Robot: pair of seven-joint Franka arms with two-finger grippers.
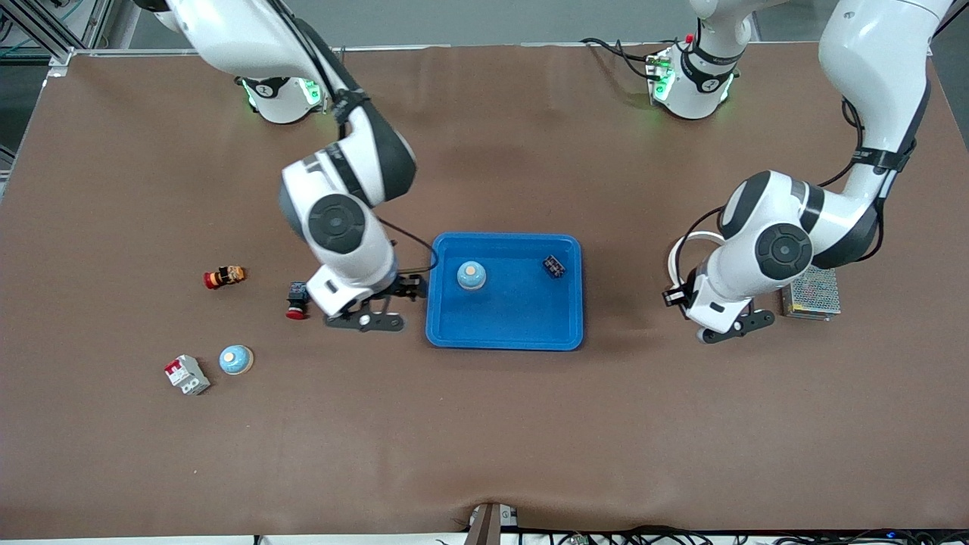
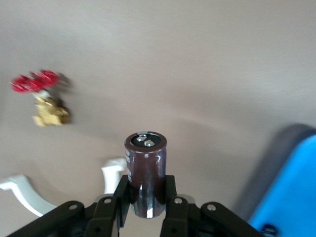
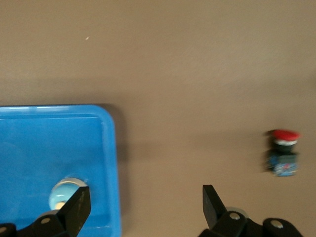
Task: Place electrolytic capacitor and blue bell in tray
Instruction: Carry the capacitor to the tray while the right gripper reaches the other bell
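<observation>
My left gripper (image 2: 146,185) is shut on a dark brown electrolytic capacitor (image 2: 145,168), held upright with its terminal end away from the jaws. In the front view this gripper (image 1: 736,327) hangs over the table between the blue tray (image 1: 515,306) and a mesh box; the capacitor is hidden there. A blue bell (image 1: 471,275) stands in the tray. My right gripper (image 3: 145,195) is open with nothing in it. It hangs over the tray's rim (image 3: 111,163) at the right arm's end, one finger above the bell (image 3: 64,191). The front view shows it (image 1: 365,321) beside the tray.
A small dark part (image 1: 554,266) lies in the tray. On the table toward the right arm's end: a red push button (image 1: 297,300), an orange-and-red part (image 1: 225,277), a second blue bell (image 1: 235,359), a white breaker (image 1: 187,374). Metal mesh box (image 1: 811,291). Red-handled brass valve (image 2: 42,96).
</observation>
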